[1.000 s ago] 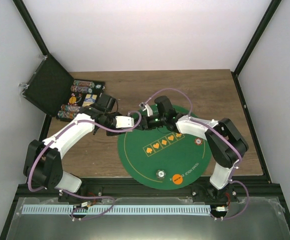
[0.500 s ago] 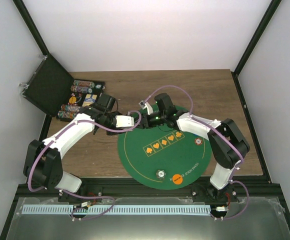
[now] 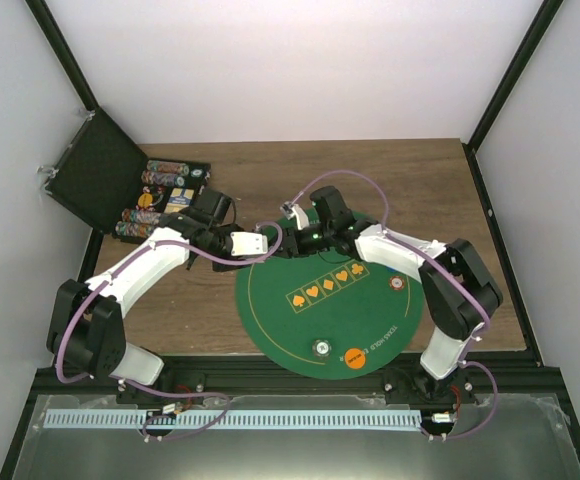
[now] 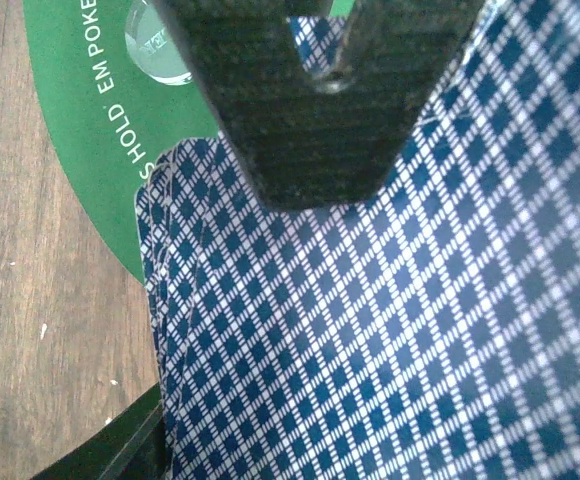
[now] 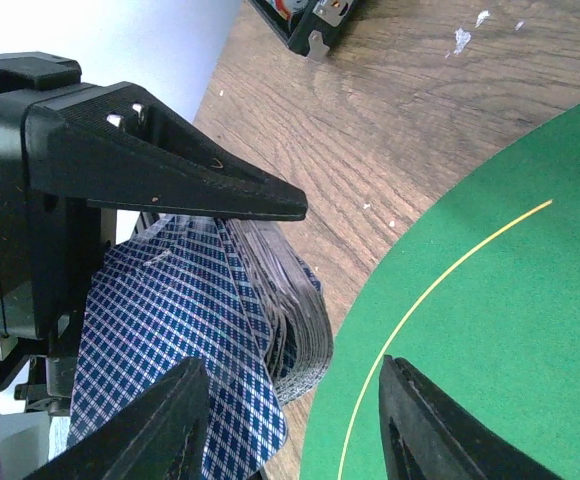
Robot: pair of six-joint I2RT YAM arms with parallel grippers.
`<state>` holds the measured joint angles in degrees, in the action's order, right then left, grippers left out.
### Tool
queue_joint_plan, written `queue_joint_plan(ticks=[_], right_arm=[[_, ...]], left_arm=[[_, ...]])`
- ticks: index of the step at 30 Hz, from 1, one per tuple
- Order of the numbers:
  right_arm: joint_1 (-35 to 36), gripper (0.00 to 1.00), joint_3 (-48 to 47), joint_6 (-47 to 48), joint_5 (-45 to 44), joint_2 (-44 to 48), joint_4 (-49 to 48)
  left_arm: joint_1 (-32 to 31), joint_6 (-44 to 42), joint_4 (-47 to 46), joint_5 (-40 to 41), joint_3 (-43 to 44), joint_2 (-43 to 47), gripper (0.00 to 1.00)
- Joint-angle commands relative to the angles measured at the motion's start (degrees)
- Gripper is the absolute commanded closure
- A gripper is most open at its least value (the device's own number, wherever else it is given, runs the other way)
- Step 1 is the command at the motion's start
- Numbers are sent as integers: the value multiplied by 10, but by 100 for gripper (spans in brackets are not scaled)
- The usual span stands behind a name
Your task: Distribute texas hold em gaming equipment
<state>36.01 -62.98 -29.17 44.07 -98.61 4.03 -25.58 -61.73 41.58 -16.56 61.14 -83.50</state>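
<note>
**mika:** Compared with a second back, the right arm point(image 3: 410, 260) has nudged its wrist a touch further right, away from the left arm point(image 3: 140, 270). The left one hasn't budged.

**jo:** ok, big picture?

**mika:** Wooden surface point(image 3: 420, 180), with a round green poker mat point(image 3: 310, 320) at its near edge. There's an open black case point(image 3: 100, 175) at the far left with rows of chips point(image 3: 160, 200) in it.

**jo:** and the tools?

**mika:** They meet at the mat's far-left rim. The left tool point(image 3: 265, 243) is pinching the deck of cards point(image 4: 420, 330). Blue checked backs are showing, fanned a bit, with one finger pressed on top. The right tool point(image 5: 292, 375) has its fingers spread. The loose corner of the fan sits just beside one finger, and nothing's gripped as far as I can see.

**jo:** tokens?

**mika:** Three on the mat. The red-and-white token point(image 3: 398, 284) is at the right rim. The orange token point(image 3: 354, 355) and the pale clear token point(image 3: 321, 348) are side by side at the near rim.
</note>
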Motion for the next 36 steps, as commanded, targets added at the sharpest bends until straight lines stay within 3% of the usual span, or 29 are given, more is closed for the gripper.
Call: queue_joint_plan(ticks=[1, 9, 24, 36], right_arm=[[-8, 51, -34, 13, -3, 21, 20], [-9, 58, -32, -1, 13, 22, 13], [-9, 98, -31, 6, -12, 44, 40], [-15, 99, -50, 43, -32, 84, 76]], left_arm=[[2, -2, -12, -4, -3, 6, 49], [2, -1, -12, -5, -1, 6, 49], [3, -1, -11, -2, 0, 5, 49], [9, 2, -12, -1, -11, 6, 49]])
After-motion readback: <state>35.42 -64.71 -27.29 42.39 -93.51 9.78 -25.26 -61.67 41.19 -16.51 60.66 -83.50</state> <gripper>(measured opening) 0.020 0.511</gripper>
